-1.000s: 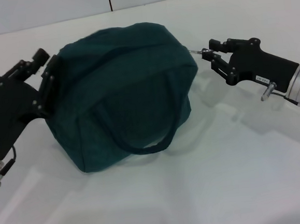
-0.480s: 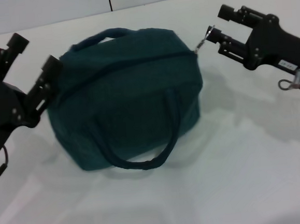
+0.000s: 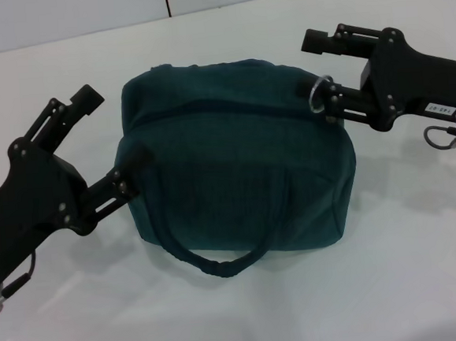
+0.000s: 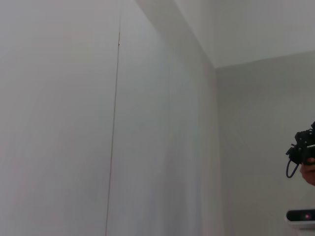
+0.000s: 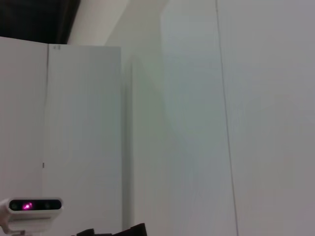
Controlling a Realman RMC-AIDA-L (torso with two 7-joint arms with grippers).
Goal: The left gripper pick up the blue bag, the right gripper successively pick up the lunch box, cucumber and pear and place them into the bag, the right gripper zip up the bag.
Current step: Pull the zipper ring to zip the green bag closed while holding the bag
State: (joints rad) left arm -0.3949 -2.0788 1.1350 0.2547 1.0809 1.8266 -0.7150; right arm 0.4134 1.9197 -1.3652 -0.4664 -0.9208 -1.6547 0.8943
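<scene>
centre of head view: blue bag (image 3: 241,181) on white table (image 3: 379,285), zipped, likely so contents stay in. left gripper (image 3: 115,144) at frame left, fingers apart — lower fingertip touching bag's end. right gripper (image 3: 323,70) upper right, fingers spread — ring pull (image 3: 319,94) looped around lower one.

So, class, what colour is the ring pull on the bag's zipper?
Silver; the ring pull shows best in the head view.

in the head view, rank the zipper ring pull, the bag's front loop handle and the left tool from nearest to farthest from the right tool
1. Zipper ring pull: at the right tool, on the blue bag's right top corner.
2. Front loop handle: low on the bag's front, toward the middle.
3. Left tool: at the bag's opposite, left end.
</scene>
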